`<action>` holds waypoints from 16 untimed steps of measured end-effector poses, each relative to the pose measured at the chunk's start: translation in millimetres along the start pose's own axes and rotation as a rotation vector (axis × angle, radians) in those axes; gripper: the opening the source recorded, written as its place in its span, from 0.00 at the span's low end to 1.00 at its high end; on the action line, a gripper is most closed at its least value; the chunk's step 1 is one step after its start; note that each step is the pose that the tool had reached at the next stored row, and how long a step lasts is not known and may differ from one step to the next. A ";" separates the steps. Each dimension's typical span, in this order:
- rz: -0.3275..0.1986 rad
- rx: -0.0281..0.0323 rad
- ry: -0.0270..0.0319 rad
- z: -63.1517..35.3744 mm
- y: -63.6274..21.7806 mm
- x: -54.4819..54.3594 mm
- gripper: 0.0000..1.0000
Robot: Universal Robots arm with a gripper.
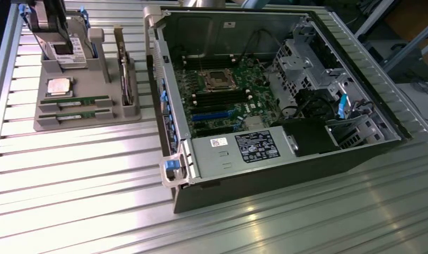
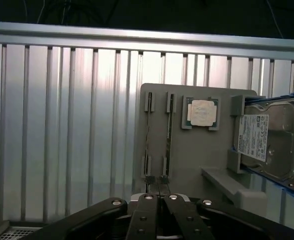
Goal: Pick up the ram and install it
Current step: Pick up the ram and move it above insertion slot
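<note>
Ram (image 1: 74, 99) slotted in grey holder (image 1: 87, 120), twin stick (image 1: 76, 112) just beside. Gripper (image 2: 158, 184) clenched, empty, near holder. Pickup step seemingly barely begun; calls for parted jaws squared to thin edge.

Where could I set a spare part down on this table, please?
The ribbed table is bare in a broad patch bordered by the grey parts holder and the computer case, and along the case's dark side. The holder itself and the case's inside are crowded.
</note>
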State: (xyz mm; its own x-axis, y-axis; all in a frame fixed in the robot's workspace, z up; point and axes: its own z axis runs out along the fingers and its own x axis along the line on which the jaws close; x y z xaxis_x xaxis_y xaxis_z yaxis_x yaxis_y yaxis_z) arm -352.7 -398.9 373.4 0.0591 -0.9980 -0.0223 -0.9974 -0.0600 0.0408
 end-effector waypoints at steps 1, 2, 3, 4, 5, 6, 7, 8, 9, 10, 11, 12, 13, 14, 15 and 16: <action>-0.013 -0.0003 0.0005 0.0 0.0 0.0 0.11; -0.023 -0.0005 0.0009 0.0 0.0 0.0 0.11; -0.039 -0.0008 0.0015 0.0 -0.1 0.1 0.11; -0.046 -0.0010 0.0018 0.0 0.0 0.0 0.11; -0.046 -0.0011 0.0019 0.0 0.0 0.0 0.11; -0.046 -0.0011 0.0019 0.0 0.0 0.0 0.11; -0.046 -0.0011 0.0019 0.0 0.0 0.0 0.11; -0.046 -0.0011 0.0019 0.0 0.0 0.0 0.11; -0.046 -0.0010 0.0019 0.0 0.0 0.0 0.17; -0.046 -0.0010 0.0019 0.0 0.0 0.0 0.30; -0.046 -0.0010 0.0019 0.0 0.0 0.0 0.30; -0.046 -0.0010 0.0019 0.0 0.0 0.0 0.30; -0.046 -0.0010 0.0019 0.0 0.0 0.0 0.30; -0.045 -0.0010 0.0019 0.1 -0.1 0.0 0.30; -0.042 -0.0008 0.0017 0.6 -0.1 0.0 0.30; -0.033 -0.0007 0.0015 2.4 -0.1 0.2 0.30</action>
State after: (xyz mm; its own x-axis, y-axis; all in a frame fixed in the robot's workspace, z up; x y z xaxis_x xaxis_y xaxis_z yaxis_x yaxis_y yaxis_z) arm -352.6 -399.1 370.9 0.0925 -0.9955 -0.0222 -0.9948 -0.0933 0.0408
